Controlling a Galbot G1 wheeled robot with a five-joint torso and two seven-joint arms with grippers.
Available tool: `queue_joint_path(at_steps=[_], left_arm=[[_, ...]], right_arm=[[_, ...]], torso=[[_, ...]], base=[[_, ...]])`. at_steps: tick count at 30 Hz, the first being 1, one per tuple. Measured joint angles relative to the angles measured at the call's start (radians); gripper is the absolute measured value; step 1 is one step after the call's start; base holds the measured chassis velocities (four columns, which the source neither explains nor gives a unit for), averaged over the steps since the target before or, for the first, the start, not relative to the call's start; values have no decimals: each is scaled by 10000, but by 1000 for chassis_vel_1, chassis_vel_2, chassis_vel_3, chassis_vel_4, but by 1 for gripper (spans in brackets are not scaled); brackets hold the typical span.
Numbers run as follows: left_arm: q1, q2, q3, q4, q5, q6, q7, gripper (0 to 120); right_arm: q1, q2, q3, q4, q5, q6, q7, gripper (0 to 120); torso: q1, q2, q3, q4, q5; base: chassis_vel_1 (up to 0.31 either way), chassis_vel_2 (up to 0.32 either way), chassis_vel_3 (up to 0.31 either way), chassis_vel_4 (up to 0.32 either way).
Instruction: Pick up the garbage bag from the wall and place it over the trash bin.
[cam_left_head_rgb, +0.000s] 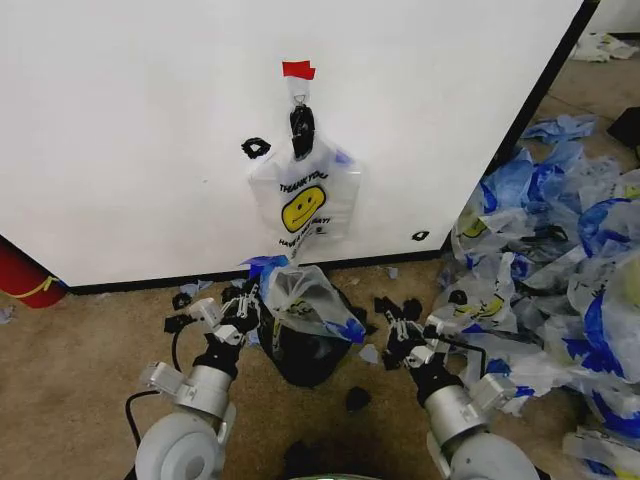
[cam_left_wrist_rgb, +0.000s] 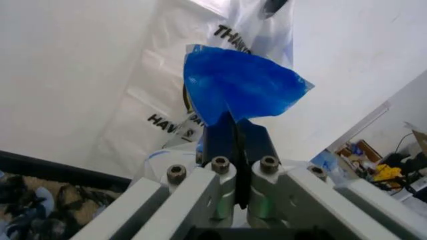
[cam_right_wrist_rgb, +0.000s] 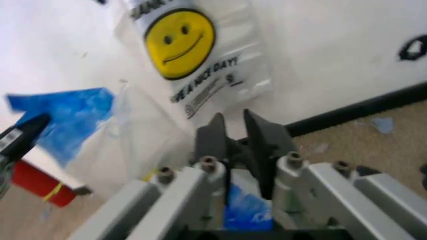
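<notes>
— Where is the bag lying?
— A garbage bag (cam_left_head_rgb: 310, 300) is draping over the trash bin (cam_left_head_rgb: 300, 355); the left gripper (cam_left_head_rgb: 247, 292) is pinching its blue handle (cam_left_wrist_rgb: 240, 85).
— The right gripper (cam_left_head_rgb: 395, 322)?
— Fingers slightly apart, holding nothing.

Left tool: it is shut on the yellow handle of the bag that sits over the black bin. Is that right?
Not quite. The left tool is shut on a blue handle, not a yellow one, as the left wrist view shows. The rest holds: that bag sits over the black bin.
</notes>
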Motion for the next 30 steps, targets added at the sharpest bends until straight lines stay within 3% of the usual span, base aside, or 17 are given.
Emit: queue_joint_path(at_steps=[5,8,12,14,16,20,23,30], left_arm=[[14,-55,68,-27,3,5,4,0],[40,-122,101,-58,26,5,29,0],[15,-176,144,-40,52,5,41,0],[-16,-216,181,28,72,5,47,0],[-30,-233,193,57,83,3,50,0],[-61,-280,220,104,111,-11,62,0],[-77,-297,219,124,111,-15,65,0],[-102,-366,274,198,159,-21,71,0]], right_arm=[[124,-426,-131,-163,-830,-395,12,30],[65,-804,-170,-296,-1555,-730,-55,45],[-32,-978,-479,-80,-1611,-914,-21,54],[-120,-1069,-772,117,-1694,-916,-43,67],[-131,-1088,-838,188,-1714,-947,-33,69],[-23,-1206,-1070,242,-1854,-1326,303,88],[62,-1262,-1114,136,-1999,-1532,525,95],[133,-1271,-1252,59,-2072,-1811,889,96]], torso=[[0,0,0,2,0],[0,0,0,1,0],[0,0,0,1,1],[0,0,0,0,0],[0,0,0,0,0],[0,0,0,1,0],[0,0,0,1,0],[0,0,0,1,1]], base=[[0,0,0,0],[0,0,0,0],[0,0,0,0],[0,0,0,0],[0,0,0,0],[0,0,0,0],[0,0,0,0],[0,0,0,0]])
